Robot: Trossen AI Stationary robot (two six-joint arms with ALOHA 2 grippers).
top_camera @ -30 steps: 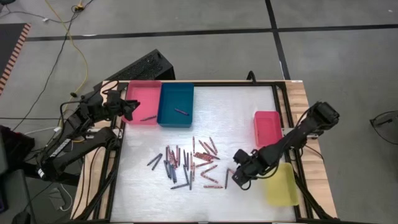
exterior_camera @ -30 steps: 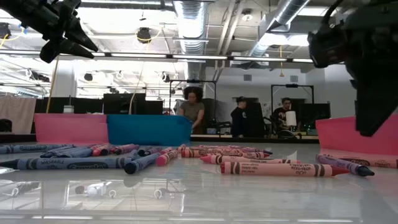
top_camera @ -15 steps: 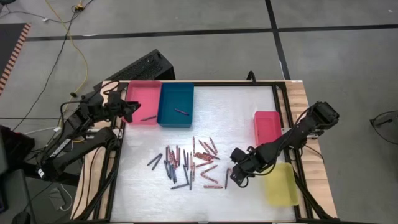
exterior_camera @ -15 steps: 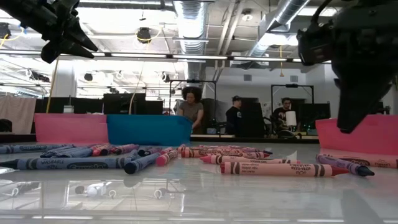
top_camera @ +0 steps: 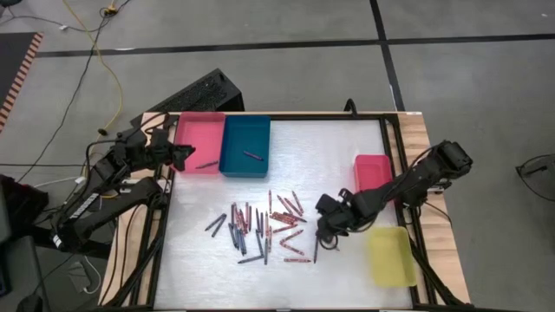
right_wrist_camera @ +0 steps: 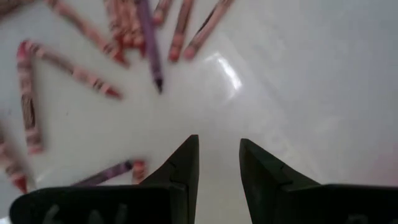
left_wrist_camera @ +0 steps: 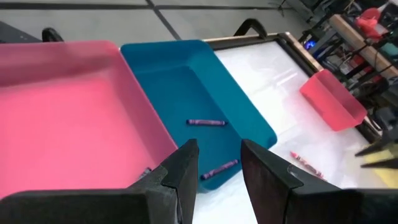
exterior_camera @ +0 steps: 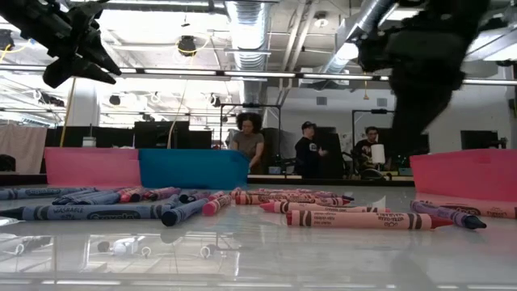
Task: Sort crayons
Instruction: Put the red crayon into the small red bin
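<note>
Right end effector [top_camera: 324,232], fingers apart, empty, hovers beside crayons [top_camera: 264,227]; bare table [top_camera: 329,156] beyond.

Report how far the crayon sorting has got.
Done: barely started. One crayon lies in the pink tray and two in the blue tray. In hand: nothing; the right gripper hovers open and empty by the crayon pile, and the left gripper waits empty over the pink tray. Left: nearly the whole pile; the red tray and yellow tray look empty.

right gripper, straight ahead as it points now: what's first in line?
Probably bare table: the right gripper, jaws apart and empty, aims down at an open patch beside the crayons. The purple crayon's tip lies nearest, off to one side. Depth is unclear.
</note>
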